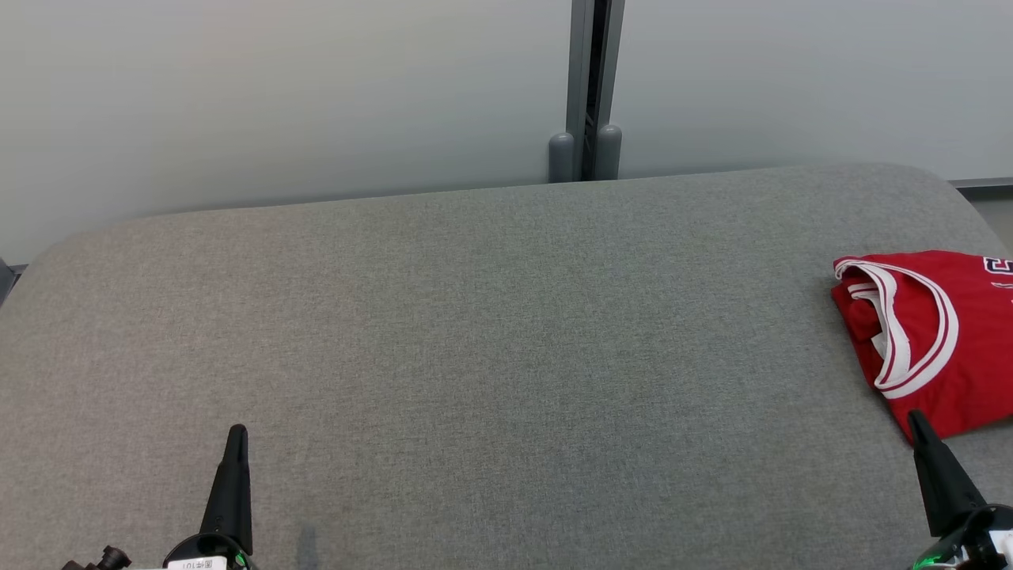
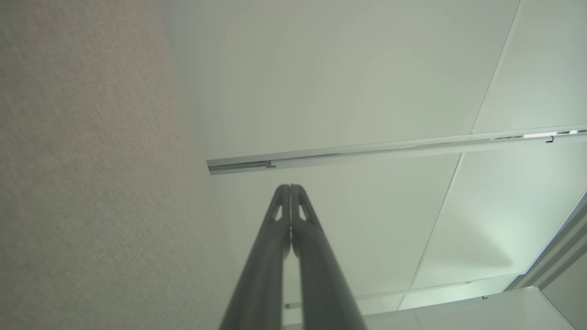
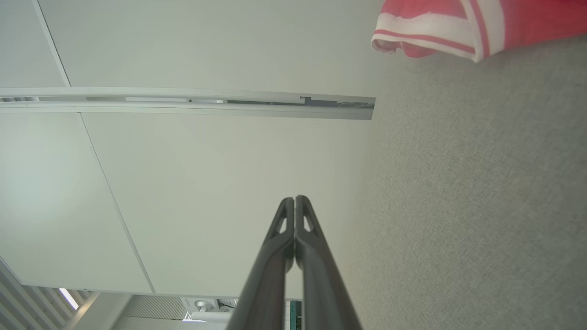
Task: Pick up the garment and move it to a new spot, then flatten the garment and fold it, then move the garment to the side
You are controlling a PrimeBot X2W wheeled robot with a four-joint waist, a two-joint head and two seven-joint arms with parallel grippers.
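Folded red garment (image 1: 981,356), white-trimmed neckline toward left gripper (image 1: 237,434), lies just beyond right gripper (image 1: 916,419); both fully closed, empty.

The right gripper (image 3: 294,201) rises from the bottom edge, its two dark fingers (image 3: 268,275) pressed together at the tips with nothing between them. To their right spreads a grey fabric surface (image 3: 481,192). On it, in the upper right corner, lies the red garment (image 3: 426,23) with white striped trim, well apart from the fingertips. Pale wall panels (image 3: 206,183) crossed by a metal rail (image 3: 183,104) lie behind and to the left.
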